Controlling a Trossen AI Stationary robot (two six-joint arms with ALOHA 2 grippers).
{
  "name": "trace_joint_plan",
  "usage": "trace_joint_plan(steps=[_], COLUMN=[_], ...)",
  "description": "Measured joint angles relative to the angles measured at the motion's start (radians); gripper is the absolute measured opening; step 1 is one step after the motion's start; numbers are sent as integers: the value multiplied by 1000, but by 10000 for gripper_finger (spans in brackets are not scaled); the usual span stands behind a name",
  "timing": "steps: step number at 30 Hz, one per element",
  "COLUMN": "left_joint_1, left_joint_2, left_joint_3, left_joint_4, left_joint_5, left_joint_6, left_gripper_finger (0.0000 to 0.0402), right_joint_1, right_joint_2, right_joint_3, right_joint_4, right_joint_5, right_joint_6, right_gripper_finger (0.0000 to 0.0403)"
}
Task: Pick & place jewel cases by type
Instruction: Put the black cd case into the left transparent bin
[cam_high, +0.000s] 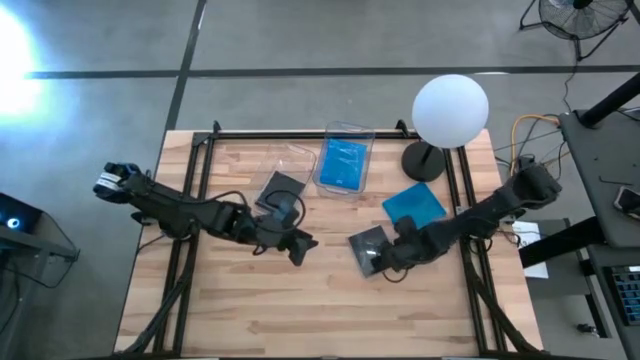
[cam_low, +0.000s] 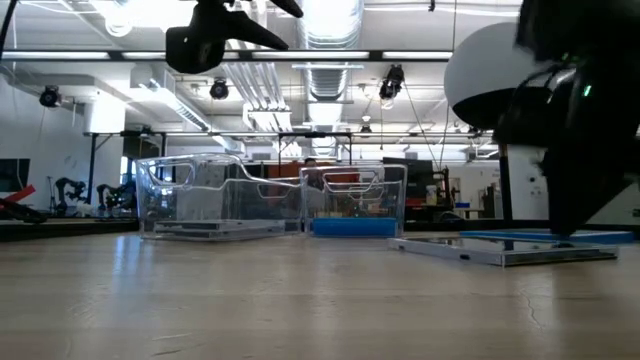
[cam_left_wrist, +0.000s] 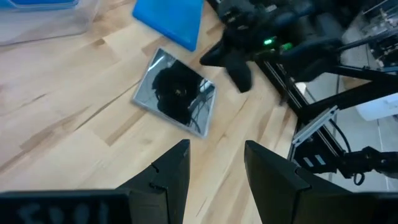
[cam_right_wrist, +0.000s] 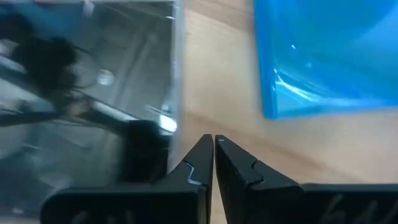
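Observation:
A glossy dark jewel case (cam_high: 366, 246) (cam_left_wrist: 176, 93) (cam_right_wrist: 87, 81) lies flat on the wood, right of the table's middle. A blue case (cam_high: 413, 205) (cam_right_wrist: 329, 56) lies flat just beyond it. Another blue case (cam_high: 345, 163) rests in the right clear bin, and a dark case (cam_high: 281, 187) lies in the left clear bin. My right gripper (cam_right_wrist: 214, 146) is shut, low over bare wood between the glossy case's edge and the blue case. My left gripper (cam_left_wrist: 214, 165) (cam_high: 300, 245) is open, raised above the table's middle, left of the glossy case. My right gripper's shut fingertips (cam_right_wrist: 205, 149) point down at the wood right beside the glossy case's edge (cam_right_wrist: 177, 93). I cannot tell whether they touch the case or the table.
Two clear bins (cam_low: 215, 200) (cam_low: 355, 200) stand side by side at the far middle of the table. A lamp with a white globe (cam_high: 450, 108) and a dark base (cam_high: 424, 160) stands at the far right. Bare wood (cam_high: 320, 310) spreads along the near side.

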Motion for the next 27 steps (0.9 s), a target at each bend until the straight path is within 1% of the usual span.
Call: trace_joint_plan(steps=[3, 5, 8, 11, 13, 17, 20, 22, 24, 27], left_joint_1=[0, 0, -7, -31, -56, -121, -163, -185, -203, -221], left_joint_2=[2, 5, 14, 29, 36, 37, 38, 38, 38, 40], left_joint_3=[0, 0, -6, -30, -61, -131, -174, -201, -229, -265], left_joint_4=[0, -8, -92, -229, -268, -225, -177, -121, -62, 44], left_joint_5=[-1, -2, -1, 11, 30, 47, 54, 53, 54, 53], left_joint_6=[7, 5, -27, -118, -175, -266, -333, -368, -399, -430], left_gripper_finger=[133, 133, 133, 133, 133, 133, 133, 133, 133, 133], right_joint_1=[-48, -64, -67, -65, -64, -63, -62, -63, -73, -99], right_joint_2=[74, 112, 153, 167, 161, 155, 143, 149, 164, 188], right_joint_3=[-2, 21, 82, 138, 166, 199, 219, 227, 228, 228], right_joint_4=[95, 162, 223, 265, 273, 282, 351, 317, 272, 272], right_joint_5=[-41, -57, -82, -155, -191, -194, -223, -198, -166, -146], right_joint_6=[-94, -140, -217, -329, -376, -425, -512, -525, -491, -509], right_gripper_finger=[13, 13, 13, 13, 13, 13, 13, 13, 13, 13])
